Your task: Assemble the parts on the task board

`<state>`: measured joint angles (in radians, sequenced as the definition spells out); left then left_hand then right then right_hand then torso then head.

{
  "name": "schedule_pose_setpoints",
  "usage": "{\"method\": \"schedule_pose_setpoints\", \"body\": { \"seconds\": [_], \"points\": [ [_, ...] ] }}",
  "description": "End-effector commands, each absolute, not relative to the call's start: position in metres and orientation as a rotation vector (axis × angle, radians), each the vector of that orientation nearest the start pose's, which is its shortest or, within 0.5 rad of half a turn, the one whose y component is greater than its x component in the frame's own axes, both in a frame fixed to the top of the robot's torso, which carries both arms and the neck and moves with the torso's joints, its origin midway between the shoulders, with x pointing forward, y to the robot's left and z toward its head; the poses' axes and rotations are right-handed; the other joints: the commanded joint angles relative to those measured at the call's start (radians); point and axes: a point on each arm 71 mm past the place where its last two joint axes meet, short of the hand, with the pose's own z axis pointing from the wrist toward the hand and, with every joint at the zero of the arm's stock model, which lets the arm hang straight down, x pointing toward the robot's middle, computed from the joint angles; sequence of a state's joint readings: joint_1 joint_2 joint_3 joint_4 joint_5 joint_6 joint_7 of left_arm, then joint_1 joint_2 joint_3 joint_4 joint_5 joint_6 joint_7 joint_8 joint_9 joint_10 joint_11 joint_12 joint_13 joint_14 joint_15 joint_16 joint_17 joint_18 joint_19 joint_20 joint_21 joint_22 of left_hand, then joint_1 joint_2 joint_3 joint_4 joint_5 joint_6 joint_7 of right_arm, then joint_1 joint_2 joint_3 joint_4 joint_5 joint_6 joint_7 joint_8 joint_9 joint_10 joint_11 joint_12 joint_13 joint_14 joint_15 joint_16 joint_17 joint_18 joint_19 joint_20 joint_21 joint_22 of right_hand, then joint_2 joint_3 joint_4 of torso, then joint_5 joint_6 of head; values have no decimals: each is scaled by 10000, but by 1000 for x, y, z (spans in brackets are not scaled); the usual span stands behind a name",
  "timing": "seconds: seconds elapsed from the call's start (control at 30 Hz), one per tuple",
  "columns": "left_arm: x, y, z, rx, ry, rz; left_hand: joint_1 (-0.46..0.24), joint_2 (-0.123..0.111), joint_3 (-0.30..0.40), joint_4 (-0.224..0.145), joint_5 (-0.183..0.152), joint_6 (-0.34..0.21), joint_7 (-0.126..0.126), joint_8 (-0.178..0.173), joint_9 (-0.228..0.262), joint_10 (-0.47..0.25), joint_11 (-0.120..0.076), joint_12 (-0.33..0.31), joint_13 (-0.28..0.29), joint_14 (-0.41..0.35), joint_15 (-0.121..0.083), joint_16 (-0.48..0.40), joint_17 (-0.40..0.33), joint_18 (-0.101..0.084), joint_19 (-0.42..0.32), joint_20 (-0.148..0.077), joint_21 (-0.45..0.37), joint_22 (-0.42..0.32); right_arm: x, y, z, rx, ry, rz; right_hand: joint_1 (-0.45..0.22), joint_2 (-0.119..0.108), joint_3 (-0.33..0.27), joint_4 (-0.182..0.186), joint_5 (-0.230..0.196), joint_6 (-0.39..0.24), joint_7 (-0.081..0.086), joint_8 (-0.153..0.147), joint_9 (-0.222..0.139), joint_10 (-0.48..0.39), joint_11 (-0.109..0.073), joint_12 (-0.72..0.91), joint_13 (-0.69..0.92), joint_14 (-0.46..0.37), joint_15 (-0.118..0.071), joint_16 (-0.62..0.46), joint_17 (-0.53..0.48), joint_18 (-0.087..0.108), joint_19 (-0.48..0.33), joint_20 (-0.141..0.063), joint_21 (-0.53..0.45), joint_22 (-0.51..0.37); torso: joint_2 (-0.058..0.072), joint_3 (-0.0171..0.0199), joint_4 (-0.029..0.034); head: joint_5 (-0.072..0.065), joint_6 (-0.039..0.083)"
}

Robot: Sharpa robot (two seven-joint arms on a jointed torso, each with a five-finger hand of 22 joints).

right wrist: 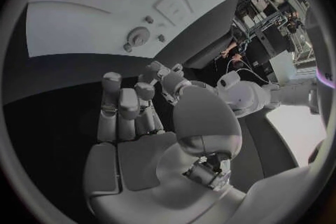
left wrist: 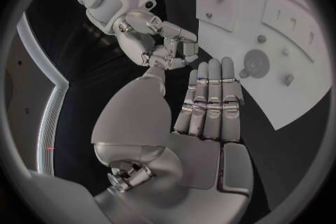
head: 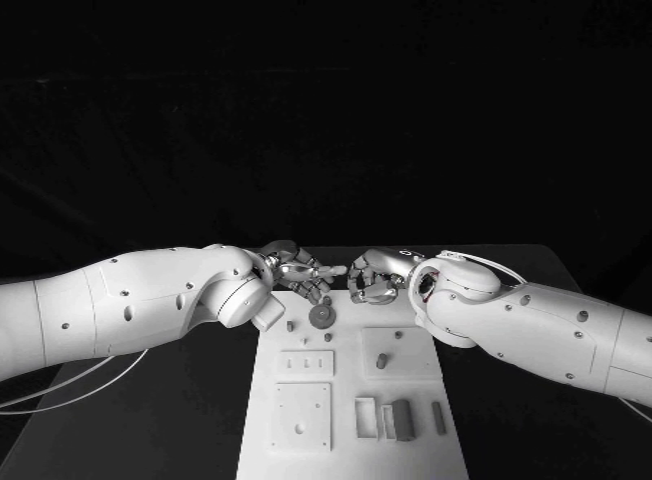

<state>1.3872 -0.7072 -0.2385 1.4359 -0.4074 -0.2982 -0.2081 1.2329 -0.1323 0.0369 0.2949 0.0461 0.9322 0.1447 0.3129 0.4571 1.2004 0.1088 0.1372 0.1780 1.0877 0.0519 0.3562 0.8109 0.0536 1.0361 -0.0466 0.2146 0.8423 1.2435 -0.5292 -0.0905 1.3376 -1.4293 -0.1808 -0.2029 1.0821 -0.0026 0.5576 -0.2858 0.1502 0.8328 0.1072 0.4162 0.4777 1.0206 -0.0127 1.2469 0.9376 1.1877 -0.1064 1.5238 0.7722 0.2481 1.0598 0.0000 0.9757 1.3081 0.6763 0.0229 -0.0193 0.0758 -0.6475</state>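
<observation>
The white task board [head: 349, 458] runs down the middle of the table. On its far end lies a round disc part [head: 322, 316], which the wrist views show too [left wrist: 256, 61] [right wrist: 139, 36]. My left hand [head: 300, 272] hovers just beyond that far edge, its fingers [left wrist: 210, 98] straight and holding nothing. My right hand [head: 377, 277] faces it closely, fingers [right wrist: 129, 103] curled in, with nothing visible inside them. The left wrist view shows the right hand [left wrist: 159, 45] from the front. A short peg [head: 382, 360] stands on a square plate at mid-board.
Several upright rectangular blocks [head: 401, 420] stand near the board's front right. Two small studs [head: 290, 325] sit beside the disc. Both white forearms flank the board's far end. A cable [head: 67, 385] trails from the left arm over the dark table.
</observation>
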Motion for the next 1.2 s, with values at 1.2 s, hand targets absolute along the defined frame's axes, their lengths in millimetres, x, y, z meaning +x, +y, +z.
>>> {"method": "schedule_pose_setpoints", "body": {
  "seconds": [1.2],
  "points": [
    [498, 161, -203, -6998, 21671, -7611, 726, 825, -746, -29, 56, 645, -216, -15, -181, 136, -277, 637, 551, 182, -246, 555, 830, 79, 213, -248, 338, 765, 489, -69, -198, -2853, 18249, 6828, 60, -101, 2, -67, 23, 1963, -211, 32, 36, 7, -91, 39, -19, 15, -126, 58, -22, 137, 21, -57, 41, 152, 27, 16, 1, 0, -62]
  ]
}}
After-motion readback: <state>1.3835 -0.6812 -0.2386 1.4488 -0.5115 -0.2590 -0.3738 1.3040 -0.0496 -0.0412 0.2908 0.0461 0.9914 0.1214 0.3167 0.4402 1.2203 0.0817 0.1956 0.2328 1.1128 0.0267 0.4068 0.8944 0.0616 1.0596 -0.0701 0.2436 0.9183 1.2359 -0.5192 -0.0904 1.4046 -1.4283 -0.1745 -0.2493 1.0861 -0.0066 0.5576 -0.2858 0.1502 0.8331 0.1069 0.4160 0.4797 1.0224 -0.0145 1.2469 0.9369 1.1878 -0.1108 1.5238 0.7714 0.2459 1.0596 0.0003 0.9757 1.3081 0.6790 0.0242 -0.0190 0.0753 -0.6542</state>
